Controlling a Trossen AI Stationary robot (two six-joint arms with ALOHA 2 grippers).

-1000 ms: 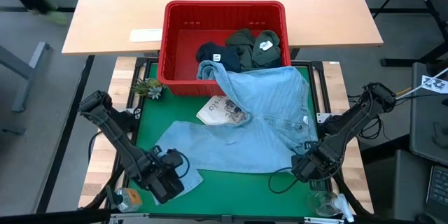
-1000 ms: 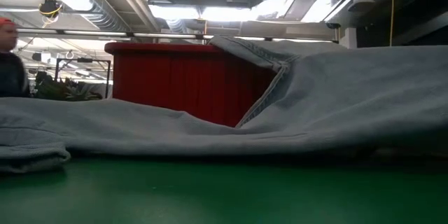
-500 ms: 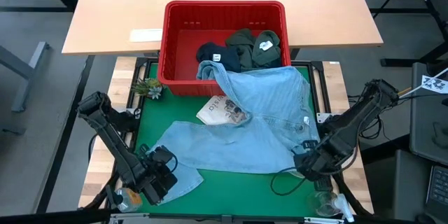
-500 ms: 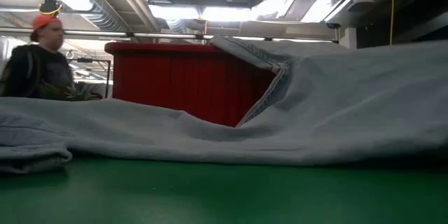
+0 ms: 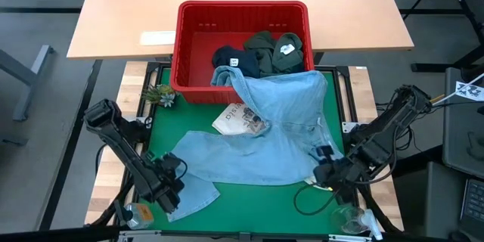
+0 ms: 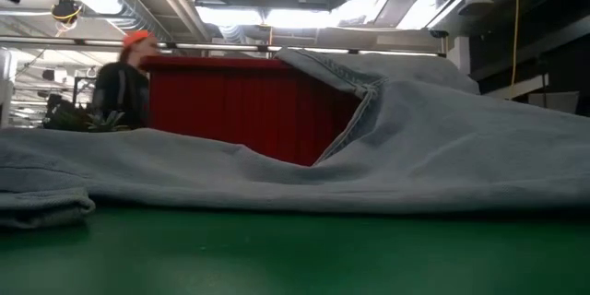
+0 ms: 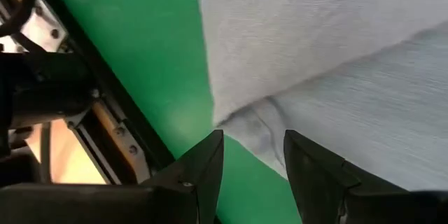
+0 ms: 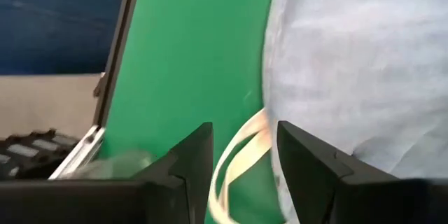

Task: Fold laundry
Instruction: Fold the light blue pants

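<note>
Denim garment lay spread on green mat, top edge draped over red basket. Left gripper open at its near-left corner; right gripper open by near-right edge w/ a white strap between fingers.

denim garment on mat, before basket

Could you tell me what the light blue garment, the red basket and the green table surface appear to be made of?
Light blue garment: denim, by its woven twill and stitched seams. Red basket: likely moulded plastic, glossy with slotted walls. Green table surface: matte, smooth mat, possibly felt or rubber.
</note>
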